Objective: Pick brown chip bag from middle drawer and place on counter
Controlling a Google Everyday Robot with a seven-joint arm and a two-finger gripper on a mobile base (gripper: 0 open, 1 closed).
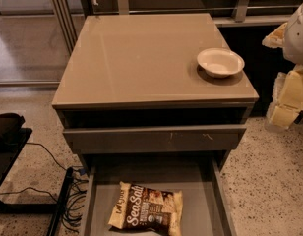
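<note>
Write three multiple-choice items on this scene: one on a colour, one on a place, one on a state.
1. What colour is the bowl on the counter?
A. white
B. red
C. blue

2. Where does the brown chip bag lie?
A. on the counter
B. in the middle drawer
C. in the bowl

3. How does the middle drawer stand?
A. pulled out
B. pushed shut
C. taken out and set on the counter

Key:
1 A: the bowl is plain white against the taupe top.
2 B: the bag lies flat on the drawer's grey bottom, near its front.
3 A: the drawer's bottom and side walls show in front of the cabinet.

The gripper is at the view's right edge, right of the counter and apart from the bag.
</note>
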